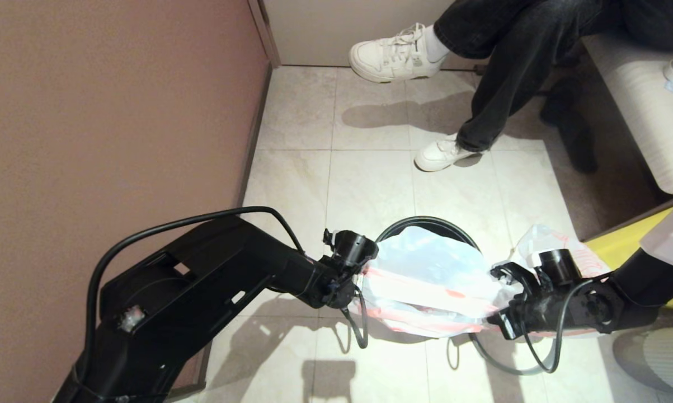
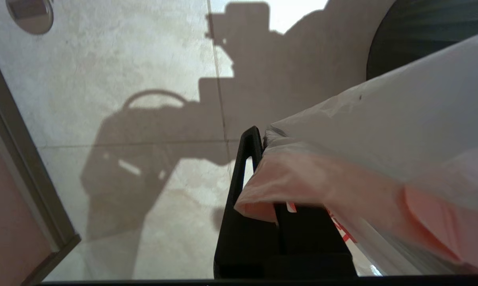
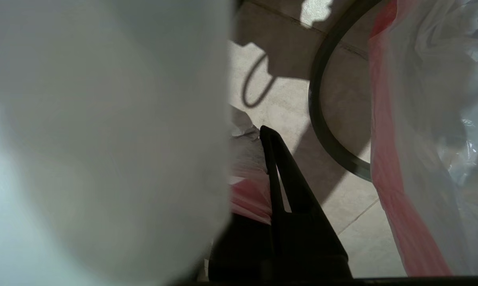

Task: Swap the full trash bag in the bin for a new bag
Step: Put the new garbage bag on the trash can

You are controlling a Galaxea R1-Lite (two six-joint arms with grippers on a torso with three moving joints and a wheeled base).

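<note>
The new bag (image 1: 426,274) hangs stretched over the bin (image 1: 426,224), its long axis running between the 2 grippers: left gripper (image 1: 354,282) and right gripper (image 1: 501,319) each clamped tight on 1 end. The full bag (image 1: 543,240) lies beside the bin, nearer the right gripper.

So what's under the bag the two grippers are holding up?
Under the bag sits the bin; only its far dark rim shows. Its inside and near side are covered by the film.

Bright overhead light throws hard arm shadows onto the pale floor (image 1: 370,184). Plastic film (image 3: 103,139) close to the right wrist camera is blurred, perhaps out of focus.
</note>
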